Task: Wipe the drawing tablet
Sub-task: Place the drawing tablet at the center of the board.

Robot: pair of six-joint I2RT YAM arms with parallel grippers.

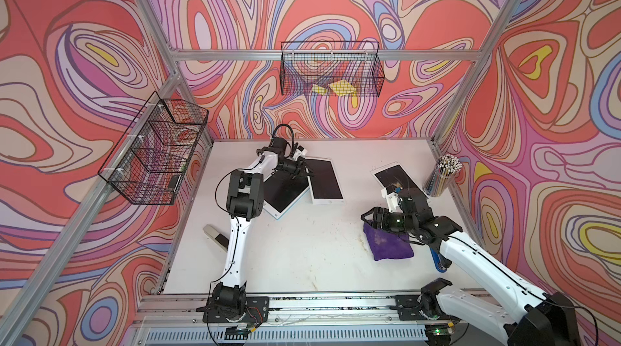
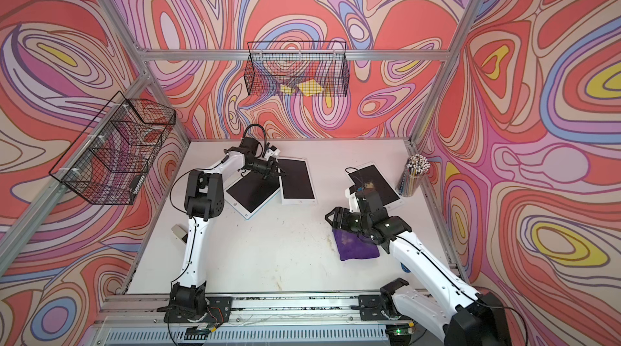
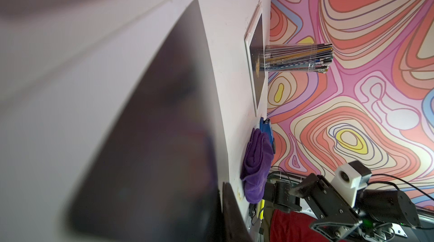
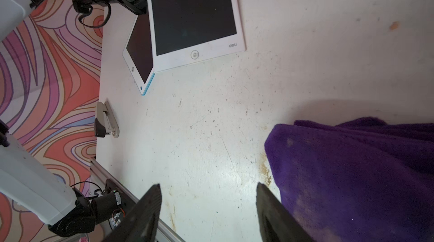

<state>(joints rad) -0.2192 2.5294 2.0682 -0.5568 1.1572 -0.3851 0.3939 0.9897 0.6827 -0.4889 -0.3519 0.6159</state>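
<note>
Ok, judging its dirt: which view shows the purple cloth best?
Right wrist view: the purple cloth is close, pale smears clear, though cropped. Both top views show it small, partly behind the right arm; left wrist, bunched, distant.

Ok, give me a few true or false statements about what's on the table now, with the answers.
A purple cloth lies on the table. True.
The right jaws are clamped on the cloth. False: they stand open, with bare table between them.
Three tablets lie on the table. True: the blue-edged tablet and the middle tablet overlap; the smudged tablet lies apart.
The pencil cup lies on its side. False: it stands upright.
</note>
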